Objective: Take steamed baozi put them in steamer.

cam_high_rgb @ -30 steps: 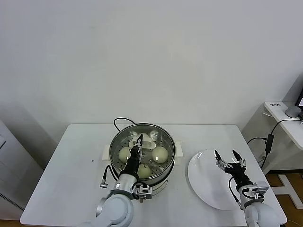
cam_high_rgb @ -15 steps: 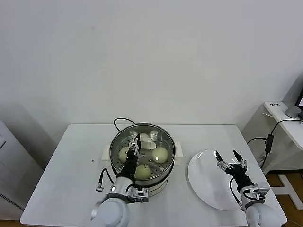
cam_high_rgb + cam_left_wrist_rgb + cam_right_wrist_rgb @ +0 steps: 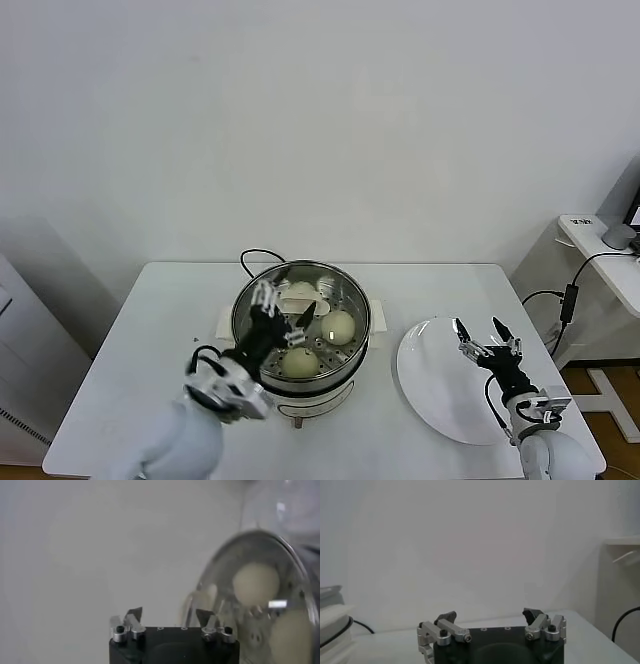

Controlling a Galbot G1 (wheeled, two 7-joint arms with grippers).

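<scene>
Left claw (image 3: 279, 305) spread wide, empty, at the steamer's (image 3: 350, 338) 9 o'clock rim. Buns (image 3: 338, 326) all inside the pot: one at centre-right, one at 6 o'clock (image 3: 299, 362), one at 9 o'clock hidden behind the fingers. Exact count hard to tell. In the left wrist view, fingers (image 3: 131, 618) parted with nothing between, pot wall (image 3: 260, 537) and a bun (image 3: 256, 582) just beyond. Release step looks done; probably the glass lid placed on the pot. Next move likely calls for lifting the left arm clear of the rim without nudging the lid.

White plate (image 3: 425, 380) at 3 o'clock of the pot, bare. Right claw (image 3: 486, 337) over the plate's far edge, spread wide, empty, idle. Nothing left outside to fetch, judging by the table (image 3: 150, 330).
</scene>
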